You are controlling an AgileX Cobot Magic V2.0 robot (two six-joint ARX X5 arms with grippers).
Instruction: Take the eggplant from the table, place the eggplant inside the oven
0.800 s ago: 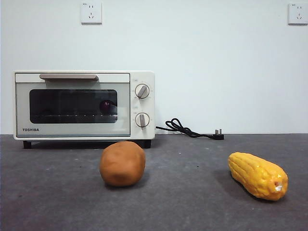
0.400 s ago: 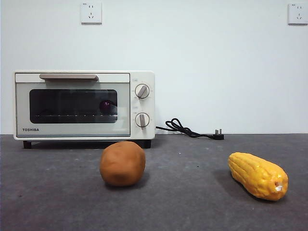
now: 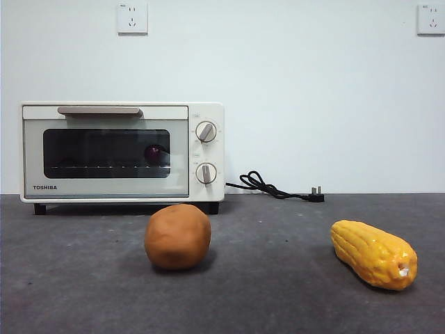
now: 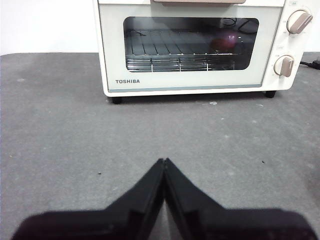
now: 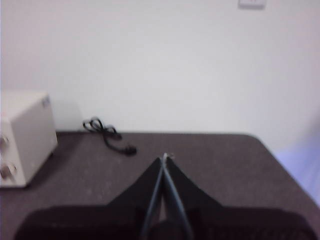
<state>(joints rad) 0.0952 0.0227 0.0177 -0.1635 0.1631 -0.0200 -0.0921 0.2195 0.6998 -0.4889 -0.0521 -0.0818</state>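
Observation:
The cream-white oven [image 3: 122,153] stands at the back left of the dark grey table [image 3: 278,292], its glass door shut. Behind the glass, on the wire rack, lies the dark-purple eggplant [image 3: 154,154], also visible through the door in the left wrist view [image 4: 225,42]. My left gripper [image 4: 164,161] is shut and empty, held above the table some way in front of the oven [image 4: 192,45]. My right gripper [image 5: 164,157] is shut and empty too, off to the oven's right side over bare table. Neither arm shows in the front view.
An orange-brown round lump [image 3: 177,236] lies on the table in front of the oven. A yellow corn cob [image 3: 373,253] lies at the right. The oven's black cord and plug [image 3: 274,187] trail along the back edge by the wall.

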